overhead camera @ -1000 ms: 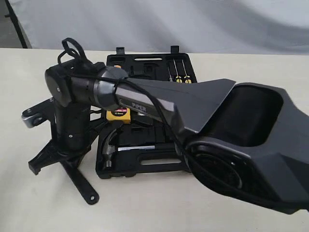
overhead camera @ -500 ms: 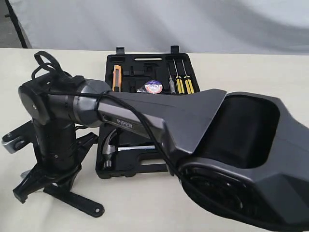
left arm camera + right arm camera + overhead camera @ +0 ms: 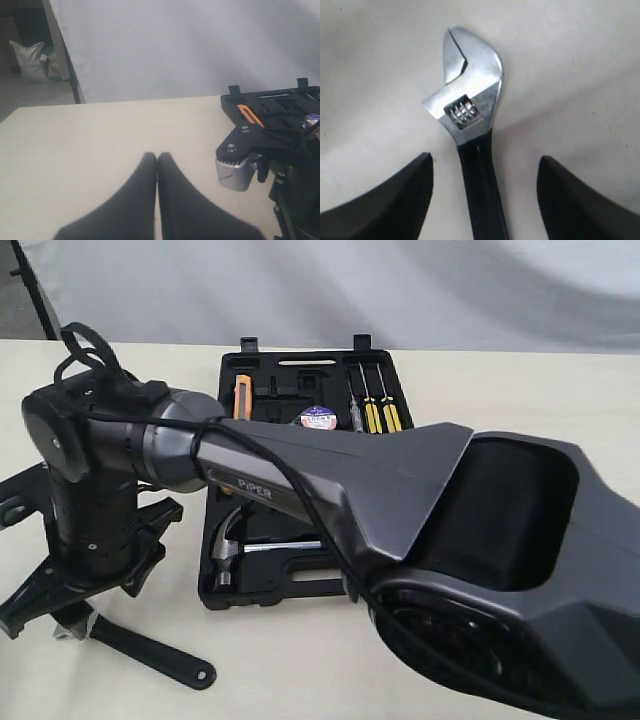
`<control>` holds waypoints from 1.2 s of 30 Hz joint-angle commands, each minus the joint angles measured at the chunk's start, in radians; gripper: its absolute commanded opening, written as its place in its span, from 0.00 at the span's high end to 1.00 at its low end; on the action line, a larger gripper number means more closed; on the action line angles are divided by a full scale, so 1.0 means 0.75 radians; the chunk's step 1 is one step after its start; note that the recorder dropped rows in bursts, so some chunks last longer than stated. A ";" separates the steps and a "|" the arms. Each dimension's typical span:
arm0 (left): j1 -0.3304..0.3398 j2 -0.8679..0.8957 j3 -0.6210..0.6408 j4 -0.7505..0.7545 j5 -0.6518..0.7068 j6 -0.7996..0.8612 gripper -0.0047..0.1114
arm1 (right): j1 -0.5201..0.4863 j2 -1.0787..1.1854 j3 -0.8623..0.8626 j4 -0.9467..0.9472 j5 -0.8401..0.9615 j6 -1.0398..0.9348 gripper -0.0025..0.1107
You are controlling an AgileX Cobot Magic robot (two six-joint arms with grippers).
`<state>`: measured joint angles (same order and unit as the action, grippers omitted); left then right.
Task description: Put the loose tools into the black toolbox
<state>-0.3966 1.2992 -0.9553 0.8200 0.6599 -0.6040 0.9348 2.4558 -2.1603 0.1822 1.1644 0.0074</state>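
Note:
The adjustable wrench (image 3: 467, 95) lies flat on the cream table, silver head up in the right wrist view. Its black handle (image 3: 150, 655) runs between the fingers of my right gripper (image 3: 485, 159), which is open and astride it without touching. In the exterior view the right gripper (image 3: 72, 607) hangs over the wrench head, left of the black toolbox (image 3: 262, 592). The hammer (image 3: 225, 545) lies in the toolbox's near half. The tape roll (image 3: 318, 418) sits in the far half. My left gripper (image 3: 157, 156) is shut and empty over bare table.
The right arm (image 3: 330, 480) stretches across the toolbox and hides its middle. An orange utility knife (image 3: 242, 395) and screwdrivers (image 3: 375, 410) sit in the far half. The toolbox (image 3: 270, 105) shows in the left wrist view, beside the right arm's silver wrist block (image 3: 235, 172).
The right arm has swung left, bringing its open gripper over the wrench head. The tape roll, hidden a second ago, now shows; the yellow tape measure is now covered.

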 commanded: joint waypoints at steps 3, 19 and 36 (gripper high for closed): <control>0.004 -0.011 0.012 -0.018 -0.023 -0.014 0.95 | 0.017 0.013 -0.008 0.010 -0.124 -0.010 0.46; 0.004 -0.011 0.012 -0.018 -0.023 -0.014 0.95 | 0.050 0.101 -0.008 -0.057 -0.255 -0.040 0.47; 0.004 -0.011 0.012 -0.018 -0.023 -0.014 0.95 | 0.041 0.036 -0.008 -0.074 -0.105 -0.042 0.98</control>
<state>-0.3966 1.2992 -0.9553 0.8200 0.6599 -0.6040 0.9718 2.5100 -2.1716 0.1485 1.0411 -0.0203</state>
